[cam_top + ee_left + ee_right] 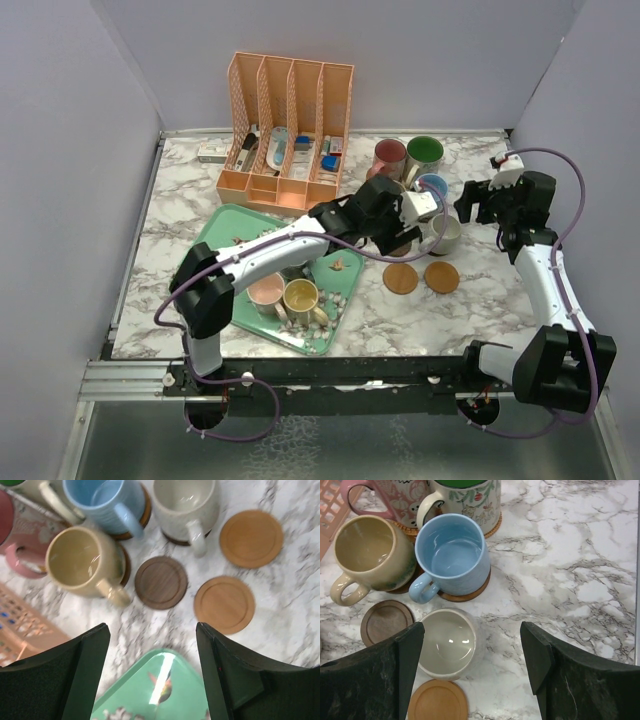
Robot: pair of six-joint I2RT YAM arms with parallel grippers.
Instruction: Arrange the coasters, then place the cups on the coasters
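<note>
Near the dark coaster (161,582), left gripper (152,645) hangs wide open, empty (right gripper (471,642) likewise); a careless drop could clip the tan mug (82,560) w/ one finger.

Bright even light; L-wrist blur

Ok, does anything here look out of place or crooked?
Nothing stands out. The blue mug, tan mug and cream mug stand upright on coasters, and the three bare coasters lie flat; no spill or damage shows.
</note>
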